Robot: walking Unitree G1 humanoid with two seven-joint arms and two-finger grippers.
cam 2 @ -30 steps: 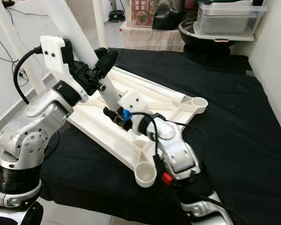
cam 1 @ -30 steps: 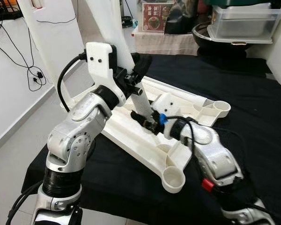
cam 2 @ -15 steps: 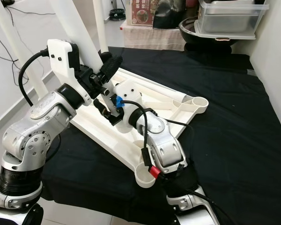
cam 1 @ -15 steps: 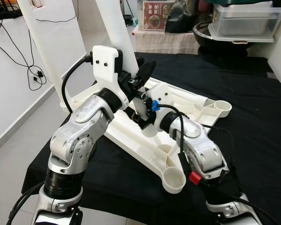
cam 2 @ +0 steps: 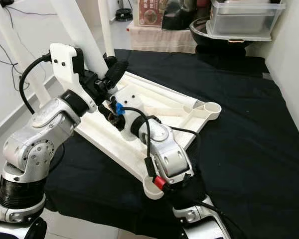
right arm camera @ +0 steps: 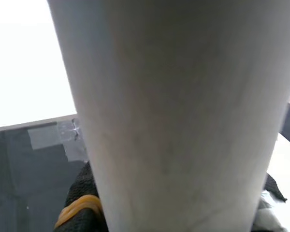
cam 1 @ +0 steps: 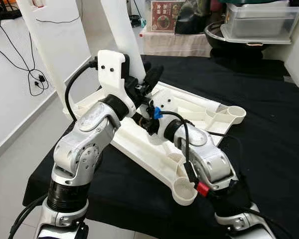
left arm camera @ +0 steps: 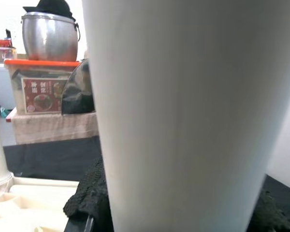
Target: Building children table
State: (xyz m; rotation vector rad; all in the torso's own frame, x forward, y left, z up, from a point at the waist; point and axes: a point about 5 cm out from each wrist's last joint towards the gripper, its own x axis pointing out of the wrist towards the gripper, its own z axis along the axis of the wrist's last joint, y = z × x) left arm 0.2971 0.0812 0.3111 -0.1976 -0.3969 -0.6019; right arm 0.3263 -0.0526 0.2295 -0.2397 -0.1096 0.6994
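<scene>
White plastic makes up the children's table top (cam 1: pixel 199 107), which lies upside down on a black cloth (cam 1: pixel 269 124) with its ribbed underside showing and 2 round leg sockets plain to see: 1 at the near corner (cam 1: pixel 184 191) and 1 at the far right corner (cam 1: pixel 235 114). A white table leg (cam 1: pixel 120 35), a smooth tapering tube, stands steeply over the middle of the top's left side, and a 2nd white leg (cam 1: pixel 42 40) rises further left. The left gripper (cam 2: pixel 108 84) pinches the table leg between its black fingers, which wear knitted black pads. The right gripper (cam 2: pixel 111 112) meets the same leg just below and grips it too; both wrist views look at the side of the pale tube from close range. Behind the cloth stand 1 box with a red food picture label (cam 1: pixel 166 16), its writing too small to read, 1 clear plastic lidded tub (cam 1: pixel 261 21) and 1 dark pan (cam 1: pixel 224 39). Black cables (cam 1: pixel 25 59) hang on the white wall.
</scene>
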